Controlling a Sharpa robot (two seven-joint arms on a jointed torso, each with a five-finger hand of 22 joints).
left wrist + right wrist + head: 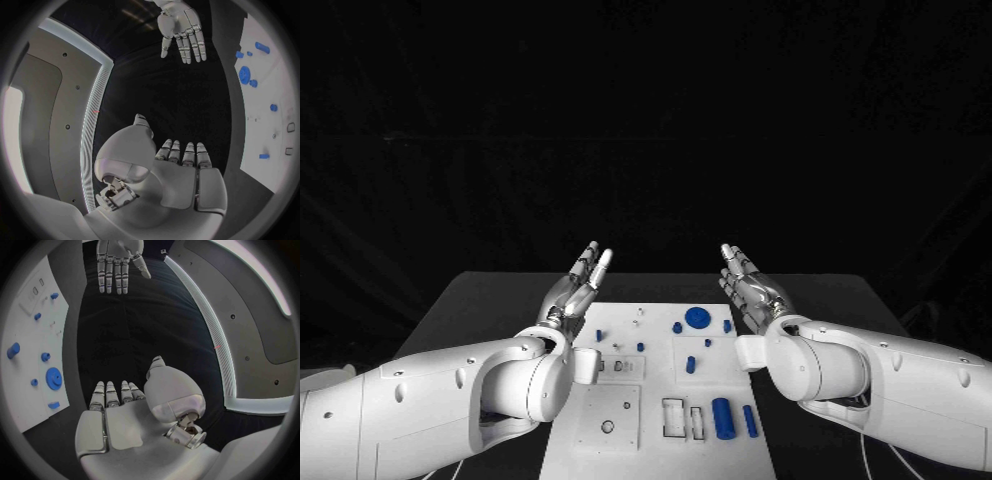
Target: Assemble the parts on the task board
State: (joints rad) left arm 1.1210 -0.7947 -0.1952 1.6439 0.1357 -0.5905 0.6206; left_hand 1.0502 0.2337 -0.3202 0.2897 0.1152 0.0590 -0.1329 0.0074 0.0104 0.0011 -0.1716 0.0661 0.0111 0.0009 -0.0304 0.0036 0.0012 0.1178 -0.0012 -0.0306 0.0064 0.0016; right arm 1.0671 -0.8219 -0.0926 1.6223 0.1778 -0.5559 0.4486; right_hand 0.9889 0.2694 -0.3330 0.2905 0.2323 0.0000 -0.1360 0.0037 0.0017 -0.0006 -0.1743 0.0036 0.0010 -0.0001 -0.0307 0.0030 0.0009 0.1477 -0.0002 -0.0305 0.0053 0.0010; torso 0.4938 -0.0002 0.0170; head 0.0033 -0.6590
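Note:
The white task board (661,440) lies in the middle of the table, between my arms. Several blue parts rest on it: a gear (698,318) at its far end, a short peg (691,365) in the middle, and a thick cylinder (723,418) beside a thinner one (750,420) near me. My left hand (577,285) hovers open with straight fingers over the board's far left corner and holds nothing. My right hand (751,285) mirrors it at the far right corner, also empty. The left wrist view shows the left hand (181,170), the right hand (181,30), and the gear (244,75).
The black table (488,310) extends past the board on both sides. Rectangular slots (674,415) and a small ring (607,427) mark the board's near part. The right wrist view shows the board (25,405) with the gear (54,376) beside my right hand (119,410).

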